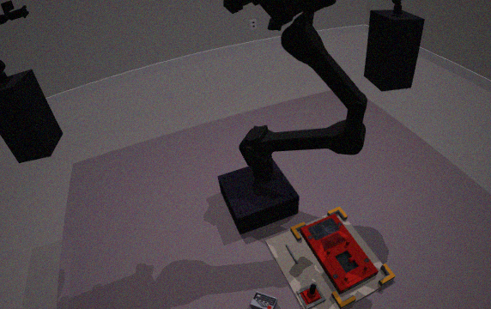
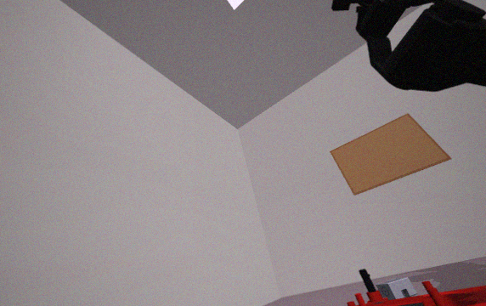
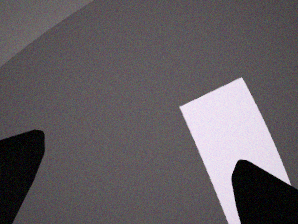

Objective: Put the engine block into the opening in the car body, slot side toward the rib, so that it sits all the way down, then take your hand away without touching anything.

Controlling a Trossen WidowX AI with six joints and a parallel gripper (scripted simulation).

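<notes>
Engine block [image 1: 263, 301] sits on the surface at bottom centre of top view, well apart from pincer [image 3: 143, 196], which is wide open w/ nothing between its fingers, up high. Red car body [image 1: 339, 252] lower right.

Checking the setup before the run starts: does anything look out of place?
Yes. The arm rears up with its open gripper facing a ceiling panel, far from the red car body. The small grey block lies off the board.
</notes>
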